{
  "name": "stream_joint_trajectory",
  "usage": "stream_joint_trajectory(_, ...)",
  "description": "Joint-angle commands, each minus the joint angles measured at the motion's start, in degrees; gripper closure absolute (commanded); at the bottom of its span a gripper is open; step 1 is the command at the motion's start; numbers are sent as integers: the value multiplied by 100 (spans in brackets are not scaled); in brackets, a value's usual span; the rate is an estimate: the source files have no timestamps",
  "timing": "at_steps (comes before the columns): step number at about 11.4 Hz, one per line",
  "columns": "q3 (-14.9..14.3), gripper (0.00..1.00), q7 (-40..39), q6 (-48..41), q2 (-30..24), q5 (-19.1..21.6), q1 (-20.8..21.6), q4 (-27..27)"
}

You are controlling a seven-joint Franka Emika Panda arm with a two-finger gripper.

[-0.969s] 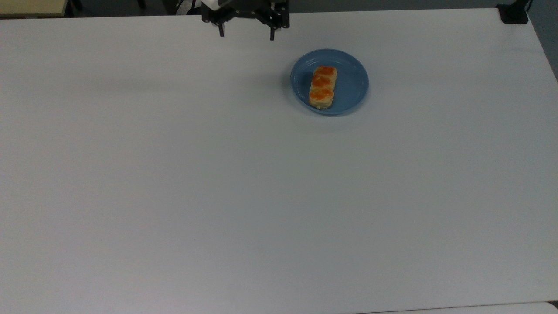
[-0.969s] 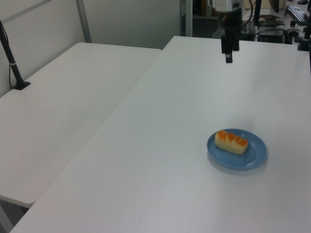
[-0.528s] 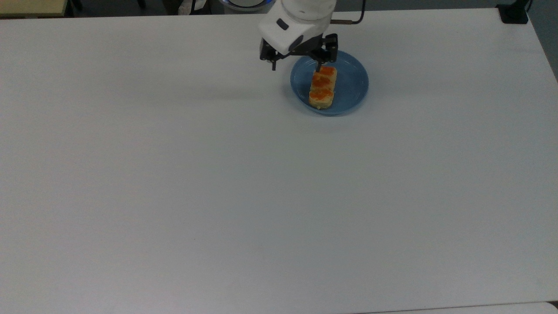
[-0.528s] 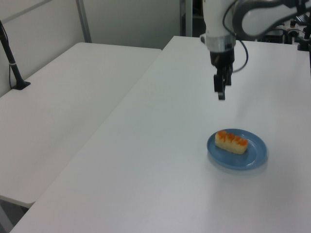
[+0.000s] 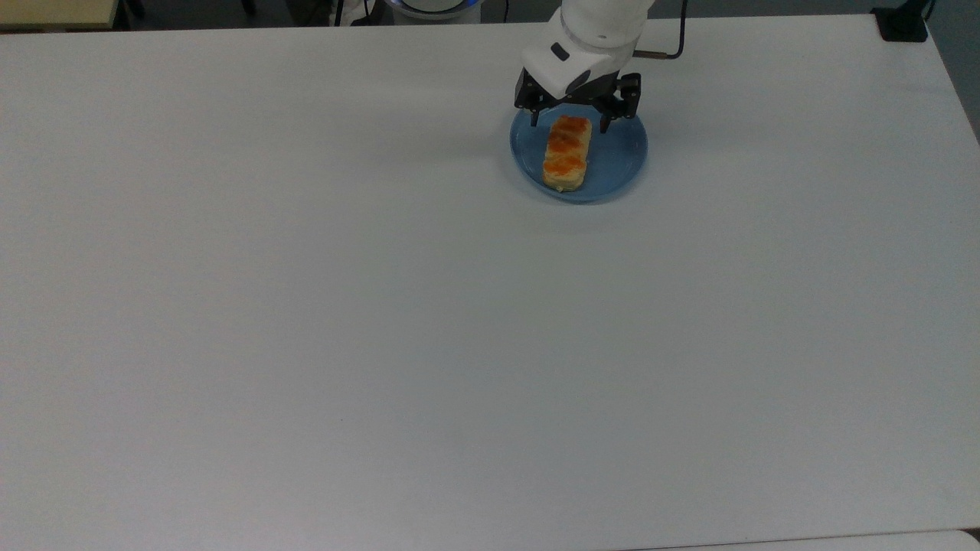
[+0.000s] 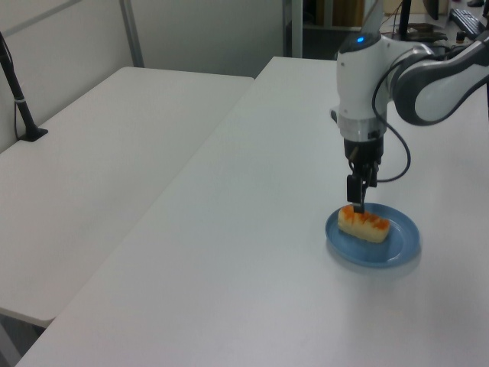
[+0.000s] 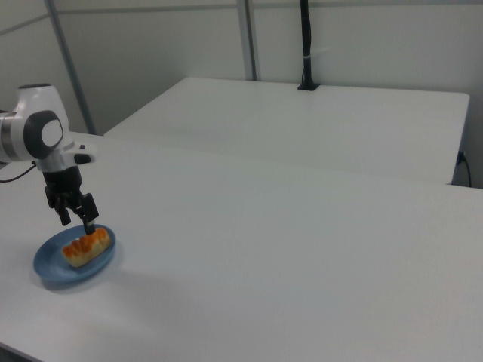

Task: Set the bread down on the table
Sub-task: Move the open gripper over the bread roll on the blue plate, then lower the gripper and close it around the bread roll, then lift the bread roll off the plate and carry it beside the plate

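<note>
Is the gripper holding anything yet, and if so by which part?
Nothing is held. The gripper is open above one end of the bread, which lies on the blue plate.

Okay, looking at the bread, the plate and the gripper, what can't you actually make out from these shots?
- Top view: the far rim of the blue plate is covered by the gripper and wrist.
- Left view: the gripper is edge-on, so its finger gap is hidden, and whether it touches the bread is unclear.
- All views: the bread's underside is hidden against the plate.
</note>
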Motion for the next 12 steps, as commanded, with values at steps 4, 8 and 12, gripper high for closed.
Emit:
stream_joint_trajectory(4,-10,19,474,587,513,-224,185,-179)
stream_joint_trajectory(8,-19,77,195,299,287,-294,177,-135)
stream_joint_trajectory(12,-667,76,-1078,-976,100,-180,71,1040)
